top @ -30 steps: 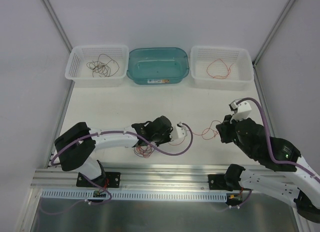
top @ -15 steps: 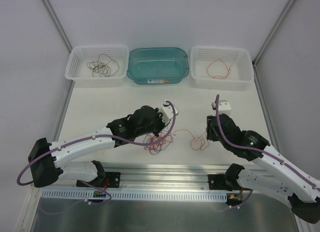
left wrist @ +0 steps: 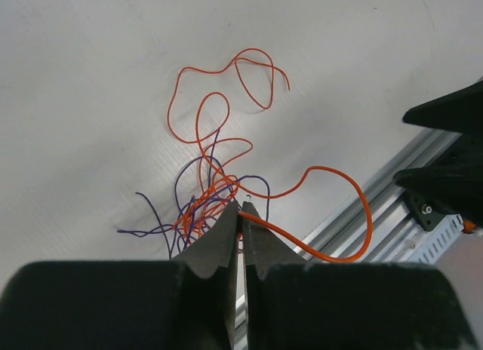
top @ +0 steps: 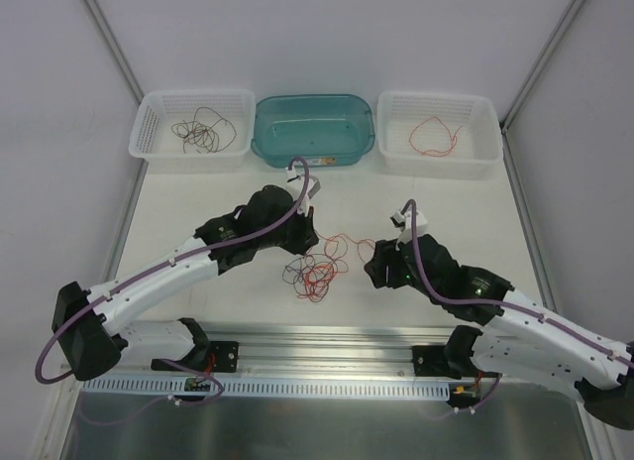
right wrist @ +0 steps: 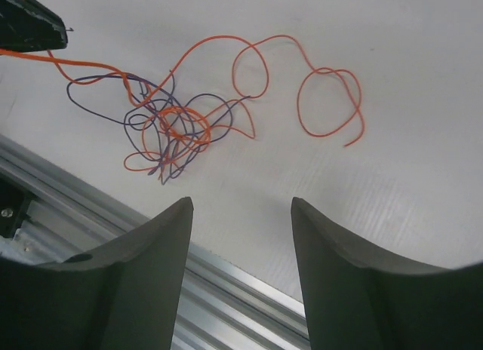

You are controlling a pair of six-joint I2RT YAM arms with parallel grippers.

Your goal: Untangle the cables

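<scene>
table (top: 218, 197): white, flat, matte.
left basket (top: 149, 115): white slotted plastic, stood leftmost at the far edge.
middle bin (top: 264, 133): teal, see-through, sat between the two baskets (a small label on its near wall).
right basket (top: 487, 113): white slotted plastic, just beside the bin.
rail (top: 327, 356): bare aluminium, ran along the near edge.

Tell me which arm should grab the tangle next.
Right, probably. The right gripper is open and empty with the tangle of cables just ahead of it; the left gripper is shut on an orange cable leading out of that tangle.
</scene>
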